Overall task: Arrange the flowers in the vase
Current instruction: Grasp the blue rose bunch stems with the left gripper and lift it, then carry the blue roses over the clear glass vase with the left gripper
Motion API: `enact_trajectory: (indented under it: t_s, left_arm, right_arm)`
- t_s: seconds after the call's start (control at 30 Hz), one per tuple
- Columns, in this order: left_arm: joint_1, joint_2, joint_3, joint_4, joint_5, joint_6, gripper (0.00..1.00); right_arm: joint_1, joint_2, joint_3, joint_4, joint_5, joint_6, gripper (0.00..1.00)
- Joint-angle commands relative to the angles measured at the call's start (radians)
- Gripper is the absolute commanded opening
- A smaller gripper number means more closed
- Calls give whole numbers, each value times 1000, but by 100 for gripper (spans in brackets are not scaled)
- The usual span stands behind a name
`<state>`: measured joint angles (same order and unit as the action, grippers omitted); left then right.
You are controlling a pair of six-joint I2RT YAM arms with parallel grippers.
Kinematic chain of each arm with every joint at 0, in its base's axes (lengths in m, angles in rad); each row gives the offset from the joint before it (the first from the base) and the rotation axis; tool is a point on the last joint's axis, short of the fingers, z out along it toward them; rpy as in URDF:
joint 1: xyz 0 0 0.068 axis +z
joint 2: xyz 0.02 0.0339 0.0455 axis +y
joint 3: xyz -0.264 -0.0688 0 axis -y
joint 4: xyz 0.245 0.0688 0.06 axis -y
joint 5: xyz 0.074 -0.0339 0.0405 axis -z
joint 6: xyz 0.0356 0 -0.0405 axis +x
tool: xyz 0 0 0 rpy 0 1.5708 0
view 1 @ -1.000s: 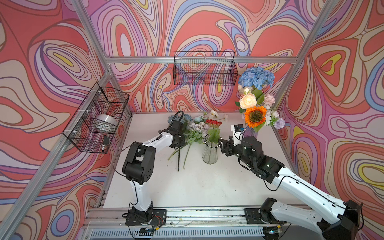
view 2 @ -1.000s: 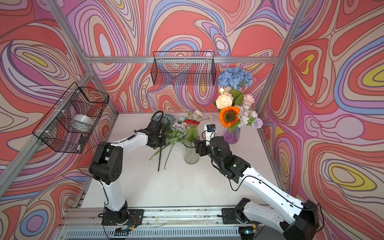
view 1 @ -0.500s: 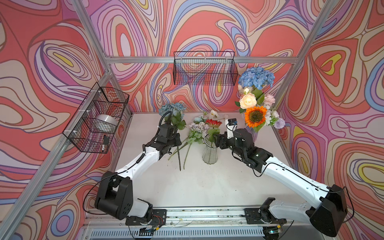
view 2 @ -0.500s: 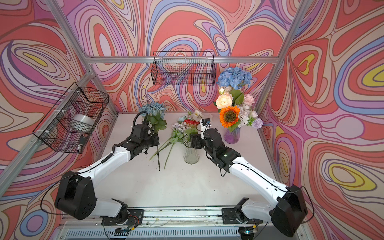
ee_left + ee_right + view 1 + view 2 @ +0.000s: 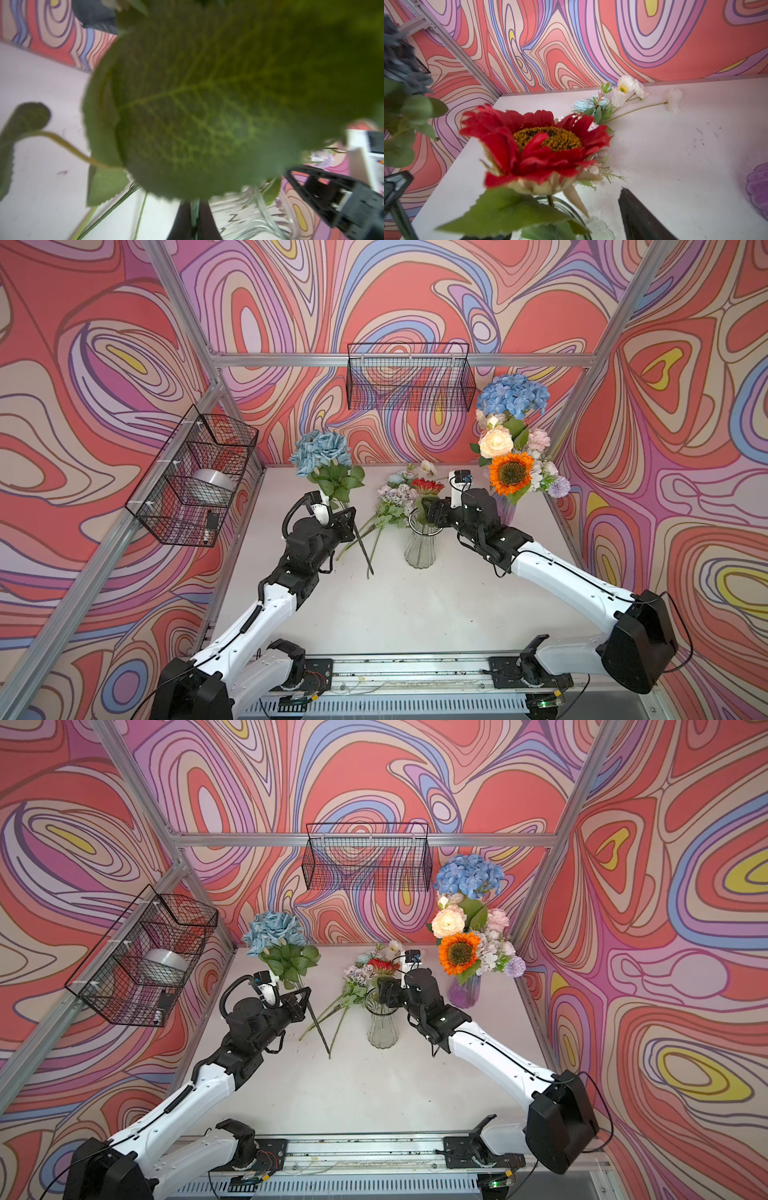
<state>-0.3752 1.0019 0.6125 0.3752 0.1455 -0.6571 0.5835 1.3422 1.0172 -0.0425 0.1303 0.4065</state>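
- The white table [image 5: 415, 605] fills the floor of the cell, between swirl-patterned walls.
- The left arm [image 5: 274, 601] and the right arm [image 5: 561, 576] both reach from the front rail toward the middle of the table.
- A wire basket [image 5: 411, 377] hangs on the back wall. A second basket [image 5: 195, 485] hangs on the left wall and holds a silvery round thing [image 5: 214, 485].
- A full bouquet [image 5: 513, 448] stands in a purple vase [image 5: 465, 992] at the back right: blue hydrangea on top, a peach rose and an orange sunflower below.
- A blue rose bunch [image 5: 320, 450] is held up above the table left of centre, blooms on top and tilted a little.
  - Its dark stem runs down past the grip and ends near the table left of the clear vase; whether it touches the table I cannot tell.
  - One of its leaves [image 5: 207, 104] covers most of the left wrist view.
- The clear vase [image 5: 420, 547] stands upright in the middle, well apart from the purple vase.
- Loose flowers lie on the table just behind and left of the clear vase, stems pointing front-left: a lilac cluster [image 5: 395, 493], pale blue roses [image 5: 591, 102] and white poppies [image 5: 627, 87].
- A red flower [image 5: 537, 145] stands in the clear vase, its head above the rim.
- The left gripper [image 5: 351, 519] is clamped on the blue rose stem, just under the leaves.
- The right gripper [image 5: 428, 510] sits at the clear vase's rim with its jaws apart.
  - The one finger [image 5: 639, 214] that shows is clear of the red flower's stem; a leaf hides the other.
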Motion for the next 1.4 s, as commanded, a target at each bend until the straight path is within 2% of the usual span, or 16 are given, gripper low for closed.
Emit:
enact_trajectory:
  t_s: [0.0,0.33,0.67,1.1,1.27,1.37]
  left_arm:
    - [-23,-29,17,195,68,-7,0]
    - [-85,38,149,377,135,-12,0]
    - [-133,230,258,622,118,19,0]
    - [-284,340,293,635,-39,310,0]
    - [-298,353,322,616,-70,291,0]
    - [-298,347,365,550,-51,271,0]
  right_arm:
    - [-14,7,-16,50,-16,36,79]
    - [-31,-21,-64,72,-4,71,78]
    - [-31,-52,-100,101,4,98,77]
    - [-31,-83,-124,106,41,100,77]
    - [-31,-88,-131,96,50,95,77]
    - [-31,-89,-131,90,52,94,77]
